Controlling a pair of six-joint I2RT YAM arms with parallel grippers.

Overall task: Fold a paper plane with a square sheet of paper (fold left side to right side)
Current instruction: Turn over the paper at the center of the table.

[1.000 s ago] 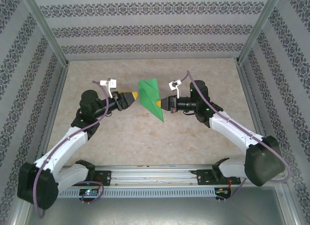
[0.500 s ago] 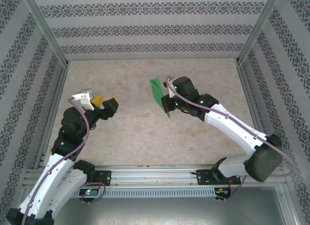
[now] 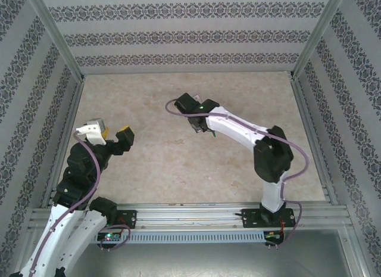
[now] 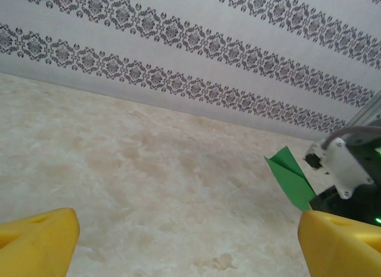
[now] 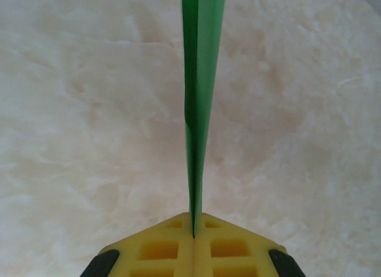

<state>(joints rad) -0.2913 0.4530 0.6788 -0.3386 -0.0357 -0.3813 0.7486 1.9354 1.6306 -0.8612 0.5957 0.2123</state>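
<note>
Right end effector [image 5: 193,222] clamped on the paper plane [image 5: 200,80]; left end effector [image 4: 187,244] spread wide, empty.
Plane pinched at one end, running edge-on up frame centre, apparently clear of the bench [image 3: 149,187]; likely so one arm alone carries it while the left stands off, lower left. Bench: pale marbled beige. Beyond: damask-striped walls [image 3: 178,36], aluminium frame posts [image 3: 55,33].

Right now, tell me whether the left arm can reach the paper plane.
Probably yes: the left tool stands open, bare table lies between it and the paper plane, and the right tool pinches just one end, leaving the rest free.
</note>
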